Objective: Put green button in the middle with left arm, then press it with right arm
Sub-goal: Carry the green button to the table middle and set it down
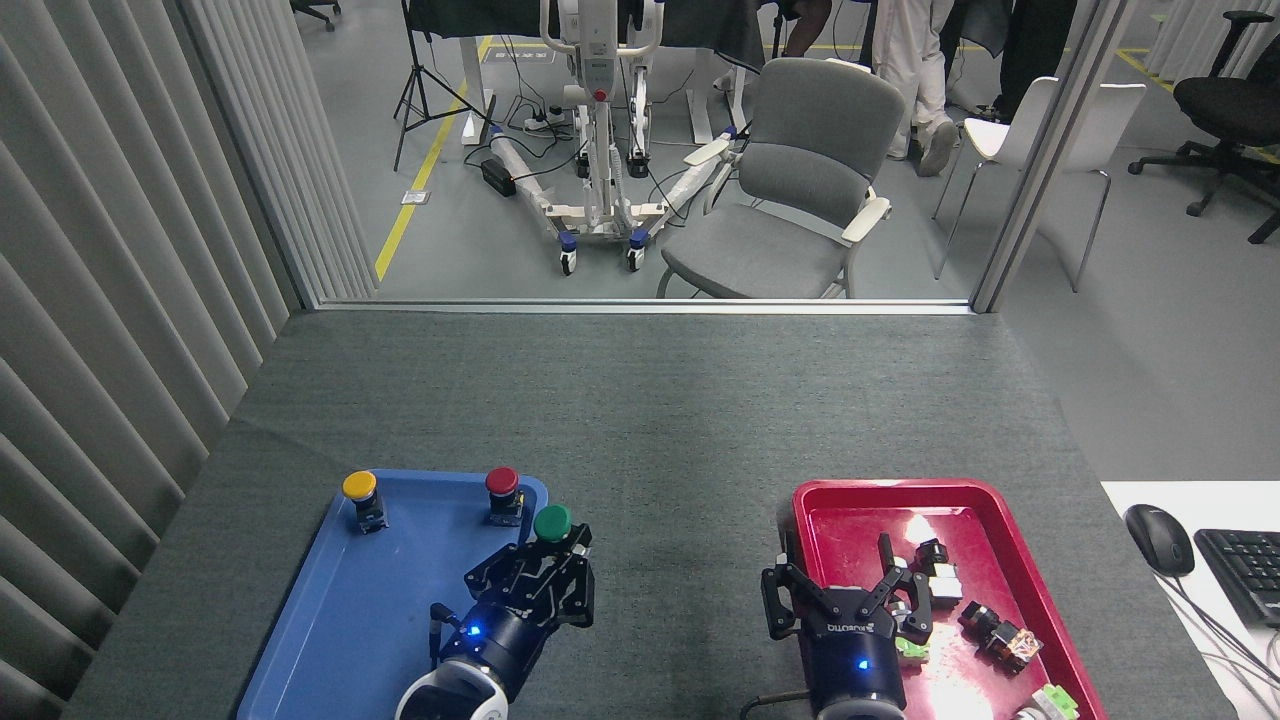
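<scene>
The green button [552, 523] is lifted at the right rim of the blue tray [330, 610], its dark base clamped in my left gripper [548, 556], which is shut on it. That gripper's black fingers angle up and to the right from a white wrist at the bottom edge. The bare grey-green middle [670, 560] of the table lies just to its right. My right gripper [848, 585] stands open over the left part of the red tray [830, 495], nothing between its fingers.
A yellow button [360, 487] and a red button [502, 482] stand at the blue tray's far end. Several small dark parts [990, 630] lie in the red tray. A mouse [1158, 538] and keyboard [1245, 570] sit on a white desk at right.
</scene>
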{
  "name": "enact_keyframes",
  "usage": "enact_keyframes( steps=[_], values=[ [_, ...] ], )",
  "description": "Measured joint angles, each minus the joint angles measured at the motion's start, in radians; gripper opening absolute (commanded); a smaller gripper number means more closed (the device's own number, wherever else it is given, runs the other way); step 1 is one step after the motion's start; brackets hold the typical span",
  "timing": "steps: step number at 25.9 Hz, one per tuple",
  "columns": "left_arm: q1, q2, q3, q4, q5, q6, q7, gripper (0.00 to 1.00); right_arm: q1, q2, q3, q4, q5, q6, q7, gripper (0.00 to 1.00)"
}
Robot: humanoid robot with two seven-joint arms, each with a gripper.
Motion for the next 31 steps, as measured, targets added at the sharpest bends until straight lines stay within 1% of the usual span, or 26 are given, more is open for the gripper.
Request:
enact_keyframes(
  steps=[7,10,15,19,20,21,22,23,24,25,26,28,31],
  values=[
    [-0.139,-0.049,-0.068,0.230,-0.003,0.010,-0.006,0.12,-0.004,0.001,0.002,0.000,0.000,0.000,0.003,0.96],
    [-0.163,-0.067,-0.108,0.304,-0.007,0.012,-0.012,0.13,-0.004,0.000,0.004,0.000,0.000,-0.002,0.004,0.96],
    [-0.172,-0.070,-0.148,0.339,-0.014,0.034,-0.011,0.15,-0.001,0.000,0.007,0.000,0.000,-0.003,0.004,0.96],
    [-0.152,-0.071,-0.155,0.344,-0.014,0.049,0.002,0.17,0.002,0.001,0.022,0.000,0.000,-0.001,-0.002,0.96],
    [-0.145,-0.072,-0.156,0.343,-0.014,0.052,0.007,0.22,0.002,0.001,0.029,0.000,0.000,-0.001,-0.003,0.96],
    [-0.139,-0.073,-0.156,0.342,-0.014,0.055,0.012,0.29,0.001,0.001,0.035,0.000,0.000,-0.001,-0.003,0.96],
    [-0.135,-0.074,-0.156,0.342,-0.013,0.058,0.016,0.42,-0.002,0.002,0.040,0.000,0.000,-0.001,-0.004,0.96],
    [-0.131,-0.074,-0.156,0.341,-0.012,0.059,0.019,0.50,-0.003,0.002,0.043,0.000,0.000,-0.001,-0.005,0.96],
    [-0.126,-0.074,-0.156,0.338,-0.011,0.059,0.020,0.61,-0.004,0.002,0.045,0.001,-0.001,-0.003,-0.006,0.96],
    [-0.121,-0.075,-0.156,0.334,-0.010,0.062,0.021,0.74,-0.005,0.001,0.047,0.002,-0.002,-0.004,-0.006,0.96],
    [-0.116,-0.075,-0.156,0.330,-0.009,0.062,0.023,0.80,-0.005,0.000,0.048,0.002,-0.002,-0.004,-0.005,0.96],
    [-0.105,-0.079,-0.156,0.320,-0.007,0.063,0.024,0.87,-0.006,0.000,0.049,0.002,-0.002,-0.004,-0.002,0.96],
    [-0.091,-0.080,-0.156,0.301,-0.003,0.063,0.028,0.90,-0.004,-0.001,0.050,0.003,-0.002,-0.004,0.001,0.95]
  ],
)
